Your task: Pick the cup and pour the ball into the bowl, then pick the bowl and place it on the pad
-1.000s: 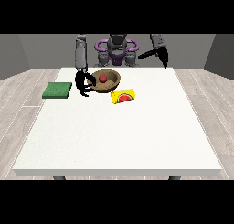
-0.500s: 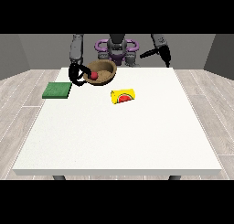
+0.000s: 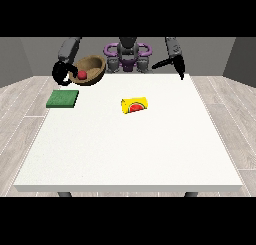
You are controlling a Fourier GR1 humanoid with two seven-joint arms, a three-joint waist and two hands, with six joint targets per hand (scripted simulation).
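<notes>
The brown wooden bowl [image 3: 90, 69], red ball [image 3: 82, 75] inside, had risen off the table, tilted, fingers of the hand at the view's left [image 3: 62, 73] curled round its rim, nearing the green square pad [image 3: 63, 98].

- Robot torso [image 3: 128, 59]: small at the top of the front view, dark grey at the centre with a rounded grey head section above it.
- Shoulder frame [image 3: 111, 49]: purple curved loops project to either side of the torso, one on each side.
- Upper arms [image 3: 69, 47]: grey, smooth, tube-like segments; the one at the view's right [image 3: 172, 45] is a similar grey.
- Forearm at the view's right [image 3: 165, 64]: grey and slender.
- Hand at the view's left [image 3: 62, 73]: black throughout.
- Hand at the view's right [image 3: 180, 71]: black; finer detail such as screws, cables or markings cannot be made out, possibly owing to its small scale.
</notes>
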